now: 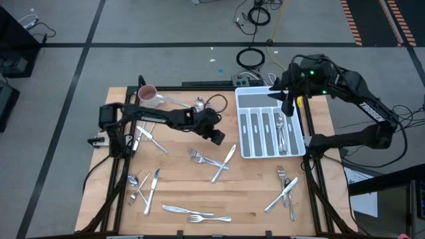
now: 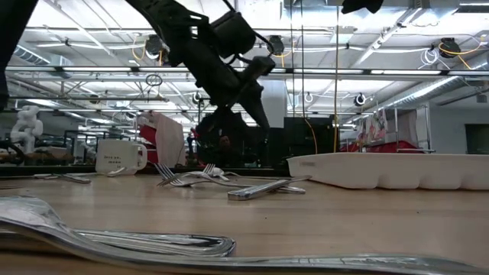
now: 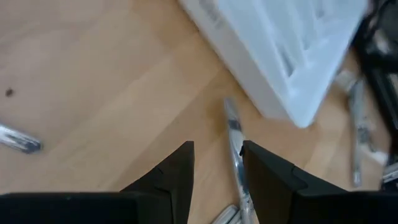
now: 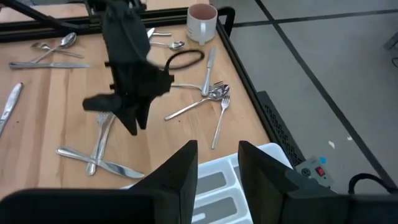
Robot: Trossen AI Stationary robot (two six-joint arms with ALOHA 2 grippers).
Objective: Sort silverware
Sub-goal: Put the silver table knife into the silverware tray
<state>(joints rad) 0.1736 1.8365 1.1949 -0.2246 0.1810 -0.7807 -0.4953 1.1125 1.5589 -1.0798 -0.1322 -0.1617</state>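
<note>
Hovering at frame centre, the left gripper (image 1: 217,137) holds its fingers apart and empty above a knife (image 1: 224,163). Next move, by judgement: descend and clamp. Right gripper (image 1: 288,105), fingers apart, waits over the tray (image 1: 247,151).

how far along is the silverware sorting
Early. Done: a few pieces lie in one slot of the tray. In hand: nothing visibly held; the left gripper hangs empty over a knife mid-table, the right gripper is above the tray with its fingers apart. Left: most of the silverware is scattered on the table.
</note>
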